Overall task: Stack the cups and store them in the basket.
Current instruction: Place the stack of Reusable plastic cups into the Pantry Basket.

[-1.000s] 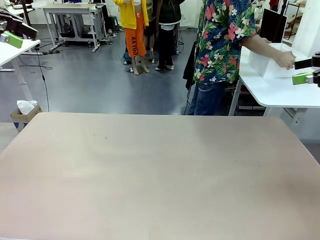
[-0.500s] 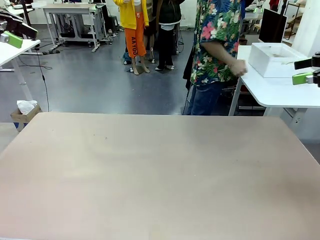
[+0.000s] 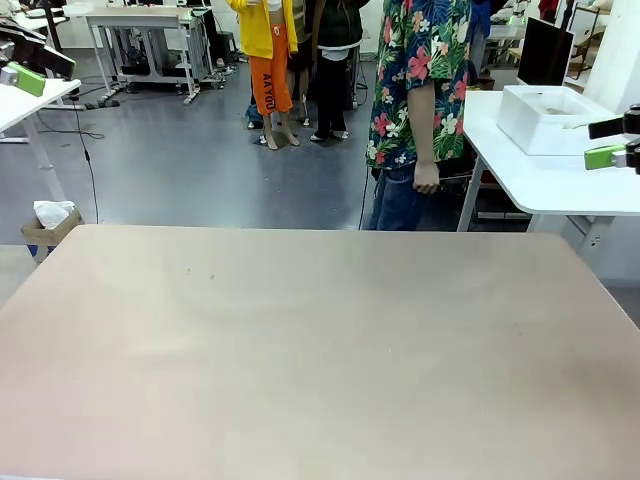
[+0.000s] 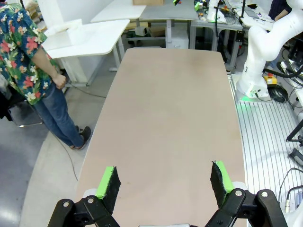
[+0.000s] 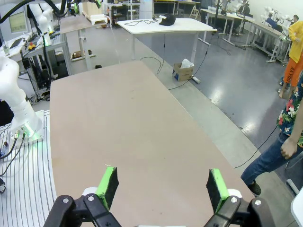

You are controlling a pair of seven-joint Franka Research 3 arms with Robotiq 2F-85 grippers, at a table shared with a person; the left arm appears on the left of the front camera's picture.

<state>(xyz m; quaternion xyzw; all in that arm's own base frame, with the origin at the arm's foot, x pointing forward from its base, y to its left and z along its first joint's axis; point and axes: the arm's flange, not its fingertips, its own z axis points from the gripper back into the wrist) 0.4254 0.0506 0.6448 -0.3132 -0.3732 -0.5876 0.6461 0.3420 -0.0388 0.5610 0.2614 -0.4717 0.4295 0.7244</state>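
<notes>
From the front we see the table [image 3: 320, 340] bare; a white bin, probably the basket [image 3: 545, 118], sits on the side table beyond its far right corner, beside the person [image 3: 420, 90], so setup looks pending. Left wrist: left gripper [image 4: 163, 182] spread wide above the table, waiting. Right wrist: right gripper [image 5: 161, 184] likewise spread, nothing held.

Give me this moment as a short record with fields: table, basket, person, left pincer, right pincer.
table: tan top, bare
basket: white bin on the white side table at far right
person: floral shirt, standing past the far edge, hand hanging down, holding nothing
left pincer: open, holding nothing, above the table
right pincer: open, holding nothing, above the table
</notes>
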